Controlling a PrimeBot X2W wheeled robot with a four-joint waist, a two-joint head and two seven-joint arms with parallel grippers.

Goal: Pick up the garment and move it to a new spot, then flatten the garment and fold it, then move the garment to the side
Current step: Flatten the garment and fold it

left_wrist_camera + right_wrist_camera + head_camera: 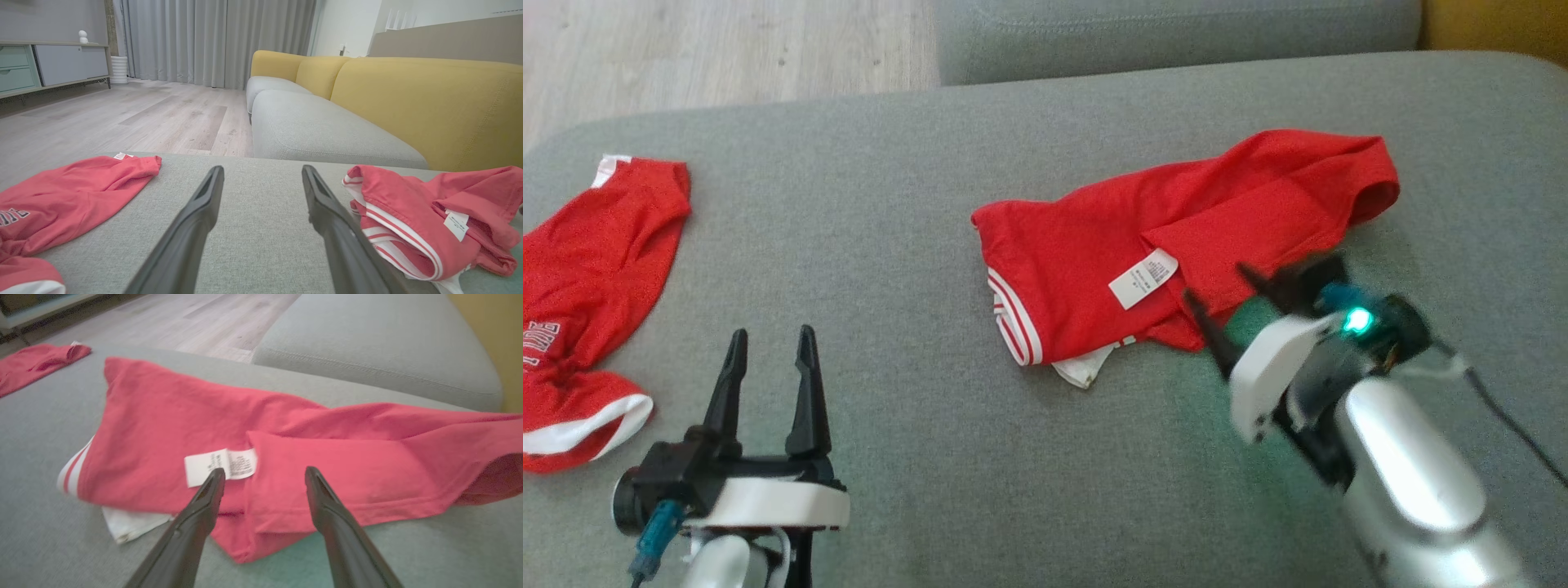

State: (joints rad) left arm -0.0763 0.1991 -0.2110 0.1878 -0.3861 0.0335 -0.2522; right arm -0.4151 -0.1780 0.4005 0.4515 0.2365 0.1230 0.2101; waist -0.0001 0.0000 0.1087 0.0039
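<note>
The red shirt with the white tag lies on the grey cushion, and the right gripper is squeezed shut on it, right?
Not quite. The right gripper is open: the right wrist view shows its two fingers apart over the red shirt, clamping nothing. The white tag and grey cushion are right.

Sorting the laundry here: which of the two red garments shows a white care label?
The crumpled red garment by the right pincer; its white label faces up. The other red garment, at left, shows lettering.
</note>
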